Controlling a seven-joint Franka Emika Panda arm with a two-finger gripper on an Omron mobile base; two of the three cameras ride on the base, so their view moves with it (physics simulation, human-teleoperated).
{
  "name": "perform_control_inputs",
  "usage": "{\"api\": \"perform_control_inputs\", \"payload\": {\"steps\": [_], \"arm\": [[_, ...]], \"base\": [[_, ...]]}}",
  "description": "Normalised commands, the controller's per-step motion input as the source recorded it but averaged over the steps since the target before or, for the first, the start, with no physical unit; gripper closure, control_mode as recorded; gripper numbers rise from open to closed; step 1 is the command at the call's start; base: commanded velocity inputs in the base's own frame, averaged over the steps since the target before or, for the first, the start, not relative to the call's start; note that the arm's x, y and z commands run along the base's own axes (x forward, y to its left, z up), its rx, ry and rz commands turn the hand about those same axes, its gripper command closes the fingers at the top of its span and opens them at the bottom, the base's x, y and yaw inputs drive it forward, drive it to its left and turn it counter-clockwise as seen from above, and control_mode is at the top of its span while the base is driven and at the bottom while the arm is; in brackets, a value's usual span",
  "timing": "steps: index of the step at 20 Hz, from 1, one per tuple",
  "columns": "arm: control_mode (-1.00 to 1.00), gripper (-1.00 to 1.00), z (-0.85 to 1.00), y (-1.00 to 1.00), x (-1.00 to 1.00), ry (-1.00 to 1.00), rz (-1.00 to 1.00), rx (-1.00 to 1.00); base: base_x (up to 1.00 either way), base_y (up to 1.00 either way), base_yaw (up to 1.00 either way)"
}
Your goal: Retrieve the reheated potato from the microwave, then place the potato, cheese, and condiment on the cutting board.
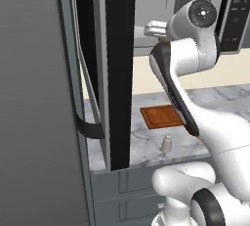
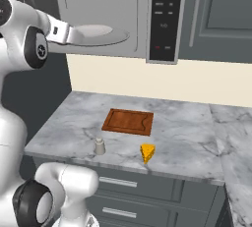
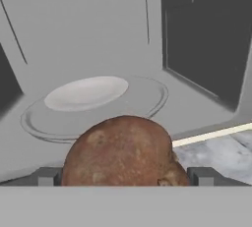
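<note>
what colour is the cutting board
Reddish-brown wood, the cutting board shows best in the right base view.

Hand view: potato [image 3: 123, 152] bottom cut off by grey band, hides most of gripper [image 3: 125, 177]; contact can't be told. Left base view: arm covers cutting board [image 1: 161, 116] right end; microwave [image 1: 234, 14] cut by edge. Condiment [image 2: 100, 146] label too small.

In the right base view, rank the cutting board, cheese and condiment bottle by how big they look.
1. cutting board, clearly largest.
2. cheese.
3. condiment bottle.
</note>
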Motion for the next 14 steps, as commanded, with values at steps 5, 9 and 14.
{"api": "perform_control_inputs", "payload": {"steps": [5, 9, 14], "arm": [[-1.00, 1.00, 0.06, -0.41, -1.00, 0.06, 0.00, 0.00], [-1.00, 1.00, -0.17, -0.38, -0.77, 0.16, 0.00, 0.00], [-1.00, 1.00, -0.49, -0.37, -0.27, 0.24, 0.00, 0.00]], "base": [[0.00, 0.00, 0.00], [0.00, 0.00, 0.00], [0.00, 0.00, 0.00]]}}
